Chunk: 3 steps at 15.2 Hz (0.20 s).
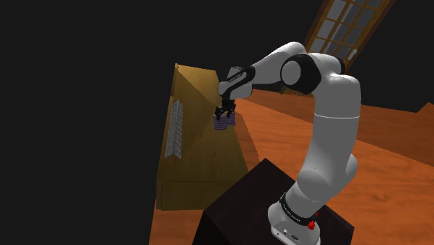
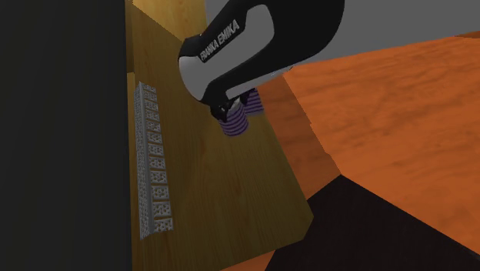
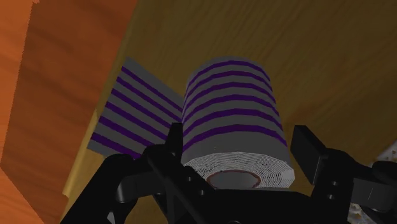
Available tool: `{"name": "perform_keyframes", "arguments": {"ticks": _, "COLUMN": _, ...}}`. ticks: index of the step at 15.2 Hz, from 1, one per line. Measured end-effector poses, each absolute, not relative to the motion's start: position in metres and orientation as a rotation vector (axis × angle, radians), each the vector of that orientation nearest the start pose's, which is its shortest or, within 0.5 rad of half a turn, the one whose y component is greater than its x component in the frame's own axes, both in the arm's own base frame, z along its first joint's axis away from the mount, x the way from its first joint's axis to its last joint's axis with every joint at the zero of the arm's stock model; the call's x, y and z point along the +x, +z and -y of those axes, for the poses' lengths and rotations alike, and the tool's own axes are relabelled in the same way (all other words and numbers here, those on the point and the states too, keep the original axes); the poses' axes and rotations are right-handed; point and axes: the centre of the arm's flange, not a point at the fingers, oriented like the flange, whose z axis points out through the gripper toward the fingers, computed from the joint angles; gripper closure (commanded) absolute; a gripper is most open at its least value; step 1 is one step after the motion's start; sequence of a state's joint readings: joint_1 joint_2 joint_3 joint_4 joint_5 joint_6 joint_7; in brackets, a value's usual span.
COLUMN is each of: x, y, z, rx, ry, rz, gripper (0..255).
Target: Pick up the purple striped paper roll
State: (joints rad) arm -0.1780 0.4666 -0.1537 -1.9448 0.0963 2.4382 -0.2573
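Note:
A grey paper roll with purple stripes (image 1: 221,122) stands under my black gripper (image 1: 224,111) on the wooden table (image 1: 202,163), near its edge toward the orange floor. In the wrist view the roll (image 3: 232,121) stands between the two fingers (image 3: 173,137), which are open around it; my gripper (image 3: 238,140) is not yet shut on it. A loose striped sheet (image 3: 130,111) trails from the roll on the side toward the table edge. The second exterior view has the roll (image 2: 237,121) just below the hand (image 2: 231,106).
A grey keyboard (image 1: 175,129) lies along the far side of the table (image 2: 231,200), well apart from the roll. The dark stand (image 1: 236,209) is at the table's near end. Orange wooden floor (image 1: 389,174) runs beside it. A black area lies beyond the keyboard (image 2: 152,165).

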Motion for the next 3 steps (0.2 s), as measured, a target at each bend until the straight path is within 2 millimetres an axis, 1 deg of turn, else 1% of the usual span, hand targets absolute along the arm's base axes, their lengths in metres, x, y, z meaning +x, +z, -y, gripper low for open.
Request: {"name": "perform_keyframes", "arguments": {"ticks": 3, "x": 0.5917, "y": 0.2589, "z": 0.1992, "rx": -3.149, "ry": -0.049, "rz": -0.204, "gripper": 255}}
